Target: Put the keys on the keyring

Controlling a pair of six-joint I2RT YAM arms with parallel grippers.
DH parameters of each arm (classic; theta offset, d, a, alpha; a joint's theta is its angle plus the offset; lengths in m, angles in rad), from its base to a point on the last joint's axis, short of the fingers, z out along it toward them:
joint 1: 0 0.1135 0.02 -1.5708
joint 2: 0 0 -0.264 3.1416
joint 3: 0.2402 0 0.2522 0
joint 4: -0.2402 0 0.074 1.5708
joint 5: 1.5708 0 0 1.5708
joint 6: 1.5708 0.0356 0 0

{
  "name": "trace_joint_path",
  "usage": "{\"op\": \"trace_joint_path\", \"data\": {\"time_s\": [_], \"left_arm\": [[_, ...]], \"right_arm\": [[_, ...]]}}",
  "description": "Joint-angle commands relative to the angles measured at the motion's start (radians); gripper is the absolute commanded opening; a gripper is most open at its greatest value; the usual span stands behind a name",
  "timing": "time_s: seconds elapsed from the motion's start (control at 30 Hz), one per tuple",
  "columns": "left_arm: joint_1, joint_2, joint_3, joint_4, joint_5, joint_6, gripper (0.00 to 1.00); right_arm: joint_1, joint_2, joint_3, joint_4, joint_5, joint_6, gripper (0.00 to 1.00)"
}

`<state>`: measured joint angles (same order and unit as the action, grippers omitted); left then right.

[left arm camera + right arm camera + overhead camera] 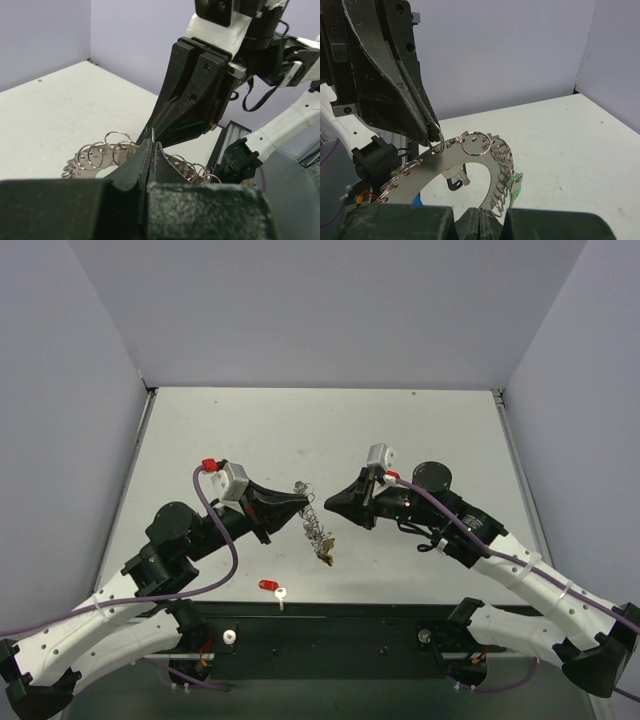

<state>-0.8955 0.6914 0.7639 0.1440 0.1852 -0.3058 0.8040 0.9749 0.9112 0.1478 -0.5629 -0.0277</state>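
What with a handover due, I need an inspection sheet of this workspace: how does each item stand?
Surface: white table, lightly speckled.
Job's things: keyring held by the left gripper, gold tag at its low end; green key among its rings; red key lying near the front edge.
Clutter: nothing seen.
Grippers: left gripper shut on the keyring; right gripper shut, empty.
Cables: purple cable along each arm.
Surroundings: grey walls on three sides.

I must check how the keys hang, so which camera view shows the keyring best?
The right wrist view: the keyring is close and large, its flat arc and small loops sharp. The top external view shows only a small tangle. The left wrist view shows some loops; the left gripper hides the rest.
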Motion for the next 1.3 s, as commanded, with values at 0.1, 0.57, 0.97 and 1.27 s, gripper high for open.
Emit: {"op": "trace_joint_path", "data": {"time_s": [0.1,0.57,0.97,1.27], "left_arm": [[0.0,-0.039,0.109,-0.205,-0.206,0.077,0.0],[0.416,-0.004,0.109,-0.462,-0.077,-0.035,0.0],[0.948,0.051,0.135,-0.566,0.182,-0.049,0.0],[0.991,0.082,0.183,-0.569,0.122,-0.046,0.0]], "right_arm": [[-0.014,0.002,-0.035,-0.013,0.081,-0.006,0.0],[0.141,0.174,-0.147,-0.113,-0.002,-0.003,0.57],[0.411,0.551,0.031,-0.024,0.199,0.101,0.58],[0.503,0.843,0.339,-0.252,0.408,0.251,0.64]]}}
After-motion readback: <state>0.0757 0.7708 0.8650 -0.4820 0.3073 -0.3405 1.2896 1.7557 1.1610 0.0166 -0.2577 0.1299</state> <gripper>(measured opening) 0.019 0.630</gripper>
